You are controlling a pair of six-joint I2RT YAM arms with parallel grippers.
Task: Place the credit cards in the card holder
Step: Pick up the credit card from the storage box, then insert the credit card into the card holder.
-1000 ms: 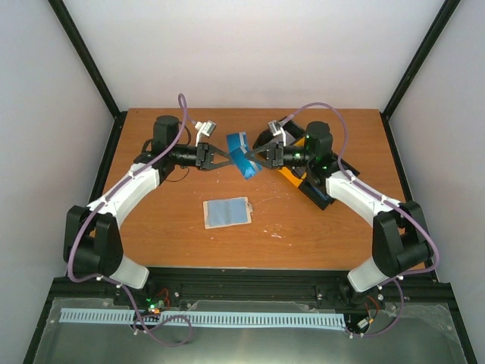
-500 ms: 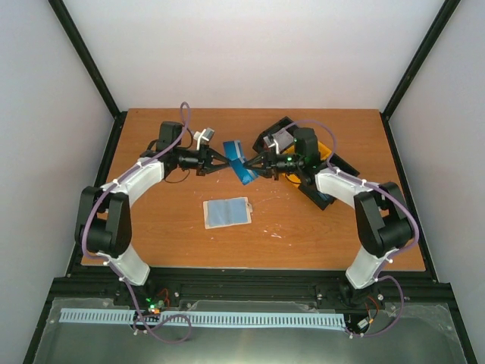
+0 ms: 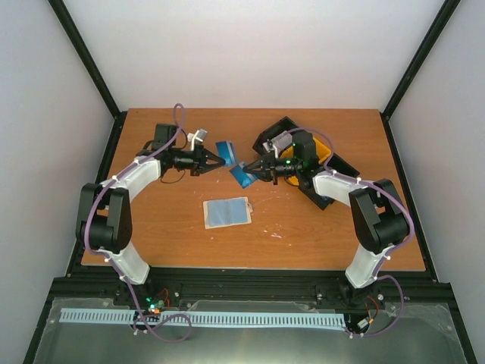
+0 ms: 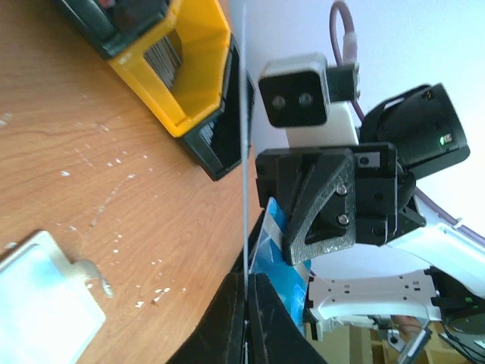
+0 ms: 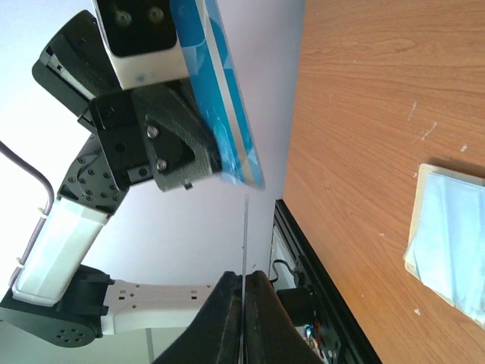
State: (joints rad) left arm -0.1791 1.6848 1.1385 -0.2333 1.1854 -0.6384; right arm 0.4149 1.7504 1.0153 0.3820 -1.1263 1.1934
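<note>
The card holder lies open on the table, blue-grey lining up; it also shows in the left wrist view and the right wrist view. My left gripper is shut on one blue credit card, held above the table behind the holder. Its own camera sees that card edge-on. My right gripper is shut on a second blue card, also seen edge-on. The two grippers face each other, a little apart. Each wrist view shows the other's card.
Black and yellow bins stand at the back right, just behind my right arm; they also show in the left wrist view. Black frame rails run along the table's edges.
The two cards overlapped between the grippers a second ago. Now they are apart, one in each gripper. Both arms have swung lower and drawn back slightly.
</note>
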